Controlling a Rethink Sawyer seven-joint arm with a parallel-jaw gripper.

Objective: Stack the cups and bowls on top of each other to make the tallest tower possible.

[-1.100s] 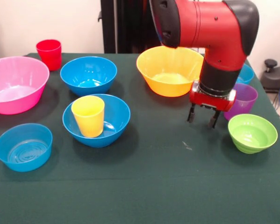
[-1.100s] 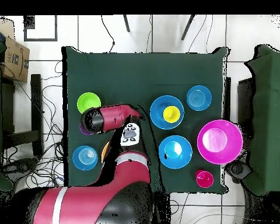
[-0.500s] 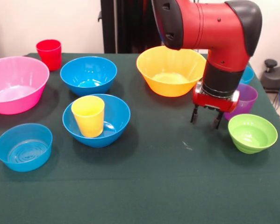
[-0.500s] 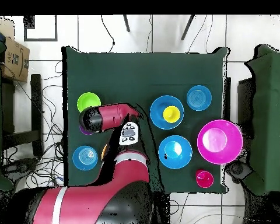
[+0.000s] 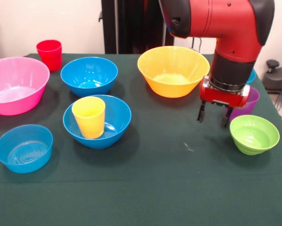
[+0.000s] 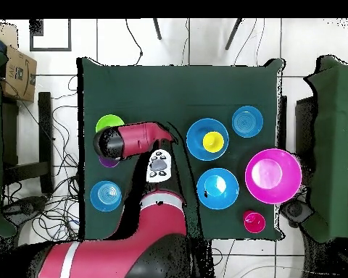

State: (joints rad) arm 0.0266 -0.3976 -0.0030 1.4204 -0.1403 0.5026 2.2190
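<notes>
Just beside the green bowl [image 5: 254, 134], pincer [image 5: 213, 117] hangs above the desk [image 5: 169, 188], fingers apart, empty — likely lining up on that bowl. Purple cup [image 5: 248, 100] sits right behind it. Well off to the side: yellow cup [image 5: 89, 117] in blue bowl [image 5: 117, 120], tower base.

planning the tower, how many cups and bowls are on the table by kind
Cups: 3, yellow cup, red cup, purple cup.
Bowls: 7, pink, orange, two blue, two light blue, green.
Total: 10.
</notes>
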